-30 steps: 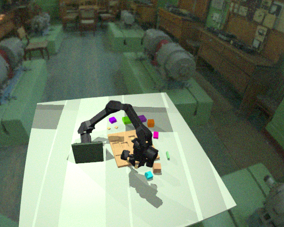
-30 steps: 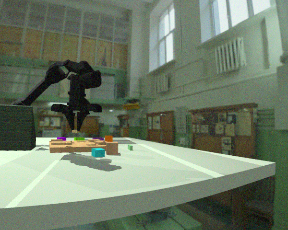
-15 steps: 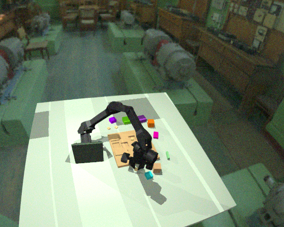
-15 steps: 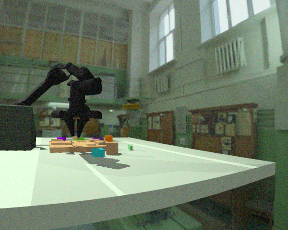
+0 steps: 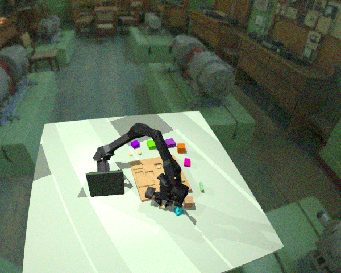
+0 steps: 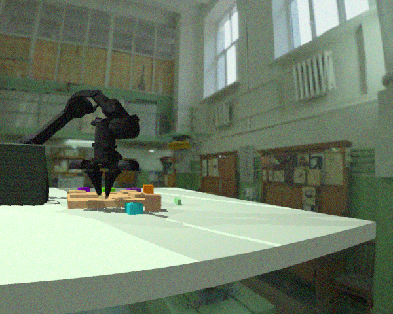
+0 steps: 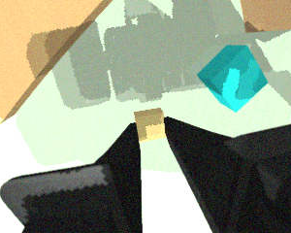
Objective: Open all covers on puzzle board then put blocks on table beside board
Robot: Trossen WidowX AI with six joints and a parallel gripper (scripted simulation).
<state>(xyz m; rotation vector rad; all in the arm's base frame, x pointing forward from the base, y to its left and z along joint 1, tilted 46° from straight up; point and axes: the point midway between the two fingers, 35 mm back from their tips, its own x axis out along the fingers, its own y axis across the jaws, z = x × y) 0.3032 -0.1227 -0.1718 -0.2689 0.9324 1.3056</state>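
Observation:
The wooden puzzle board (image 5: 136, 186) (image 6: 75, 203) (image 7: 19, 49) lies on the table, partly hidden under the arm in the top view; wells and covers show on its left part. My gripper (image 6: 103, 197) (image 7: 150, 127) is shut on a small tan block (image 7: 149, 125) (image 5: 162, 206). It is low over the table, just off the board's near edge. A cyan block (image 5: 178, 211) (image 6: 133, 208) (image 7: 233, 78) rests on the table to the right of the fingers. How far the tan block is above the table is hard to tell.
A tan-brown block (image 5: 188, 202) (image 6: 152, 203) stands behind the cyan one. A light green piece (image 5: 201, 186) (image 6: 177, 201) and a magenta block (image 5: 187, 162) lie right of the board. Purple (image 5: 134, 144), green (image 5: 150, 144) and orange (image 5: 181, 148) blocks lie behind it, with two small tan pieces (image 5: 139, 153). A dark box (image 5: 105, 183) stands left.

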